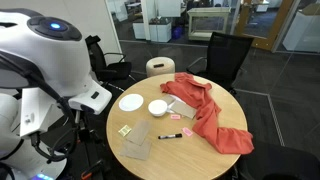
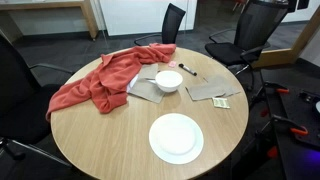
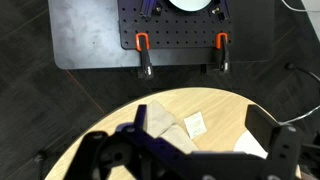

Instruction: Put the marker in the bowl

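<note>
The marker lies flat on the round table, a thin dark stick; it also shows beyond the bowl in an exterior view. The small white bowl stands upright near the table's middle, next to the red cloth. My gripper is open and empty, high above the table's edge over a grey cloth. Neither the marker nor the bowl shows in the wrist view.
A wide flat white plate lies near the bowl; its rim shows in the wrist view. A red cloth, grey cloths and a small paper note lie on the table. Chairs stand around it.
</note>
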`<state>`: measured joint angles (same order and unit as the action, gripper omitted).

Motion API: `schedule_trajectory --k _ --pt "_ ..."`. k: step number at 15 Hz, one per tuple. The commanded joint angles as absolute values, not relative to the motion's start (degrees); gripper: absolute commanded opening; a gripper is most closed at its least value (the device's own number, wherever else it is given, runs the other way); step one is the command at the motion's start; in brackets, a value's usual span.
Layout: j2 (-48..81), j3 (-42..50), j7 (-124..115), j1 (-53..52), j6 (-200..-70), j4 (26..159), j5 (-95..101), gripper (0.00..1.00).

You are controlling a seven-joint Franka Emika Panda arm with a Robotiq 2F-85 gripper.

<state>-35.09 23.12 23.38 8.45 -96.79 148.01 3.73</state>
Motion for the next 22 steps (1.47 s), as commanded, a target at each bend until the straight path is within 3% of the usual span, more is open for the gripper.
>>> schedule_trajectory --k 1,13,22 --pt "-34.75 21.97 24.02 9.75 -96.72 147.91 3.13 1.0" --pt "-33.7 21.23 22.46 9.75 -98.21 147.56 3.23 1.0" --pt "-19.58 16.71 8.58 10.31 -119.43 144.9 3.29 1.0"
